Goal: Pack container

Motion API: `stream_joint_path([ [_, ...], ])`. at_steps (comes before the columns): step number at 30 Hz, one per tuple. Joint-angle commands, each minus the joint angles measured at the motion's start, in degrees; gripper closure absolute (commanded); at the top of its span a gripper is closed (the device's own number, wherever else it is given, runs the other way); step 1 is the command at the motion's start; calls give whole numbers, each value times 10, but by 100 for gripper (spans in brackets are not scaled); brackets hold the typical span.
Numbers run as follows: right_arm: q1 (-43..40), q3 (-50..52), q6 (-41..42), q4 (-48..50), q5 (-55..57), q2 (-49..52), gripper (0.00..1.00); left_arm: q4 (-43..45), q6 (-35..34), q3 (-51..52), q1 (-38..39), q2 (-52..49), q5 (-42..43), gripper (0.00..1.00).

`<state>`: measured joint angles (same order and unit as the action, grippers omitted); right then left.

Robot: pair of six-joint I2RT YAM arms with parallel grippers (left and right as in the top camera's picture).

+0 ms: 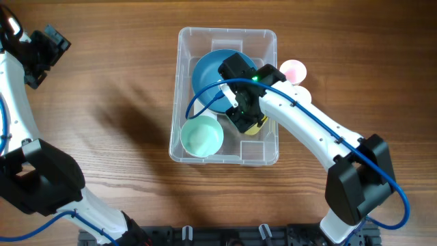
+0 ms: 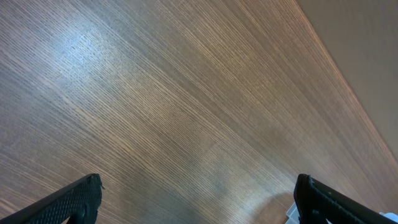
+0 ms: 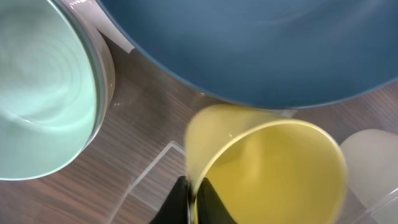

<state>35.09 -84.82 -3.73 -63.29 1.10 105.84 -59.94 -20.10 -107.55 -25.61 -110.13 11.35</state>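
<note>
Jaws of the left gripper [image 2: 198, 186] are hanging wide apart above the wooden table [image 2: 186, 93]. Right gripper [image 3: 194, 196] jaws are pinching the yellow cup [image 3: 280, 168] by its wall inside the container [image 1: 225, 31], with the mint bowl [image 3: 37, 93] to their left and the blue bowl [image 3: 249, 43] ahead. Overhead, the arm is hiding most of the cup.

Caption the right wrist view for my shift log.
Right gripper pinches the rim of a yellow cup inside the clear container, beside the blue bowl and a mint-green bowl.

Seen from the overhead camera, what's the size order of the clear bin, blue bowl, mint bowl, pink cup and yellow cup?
Largest to smallest:
clear bin
blue bowl
mint bowl
pink cup
Unranked: yellow cup, mostly hidden beneath the right fingers holding it.
</note>
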Motion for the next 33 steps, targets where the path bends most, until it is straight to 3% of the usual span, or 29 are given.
stream_joint_path([
  [1,1,1,-8,2,-1,5,87,1,-5,-11,-1,16,-1,0],
  [5,2,1,-8,2,-1,5,82,1,-5,-11,-1,16,-1,0],
  [8,2,1,-8,3,-10,5,60,1,-5,-11,-1,16,-1,0],
  [11,1,-1,-7,6,-12,5,53,1,-5,-11,-1,16,-1,0],
  [19,1,-48,-8,9,-12,5,48,1,-5,-11,-1,16,-1,0],
  [26,-12,-169,16,-13,17,2,46,1,-5,-11,-1,16,-1,0],
  [33,-138,-228,120,-83,105,0,45,1,-5,-11,-1,16,-1,0],
])
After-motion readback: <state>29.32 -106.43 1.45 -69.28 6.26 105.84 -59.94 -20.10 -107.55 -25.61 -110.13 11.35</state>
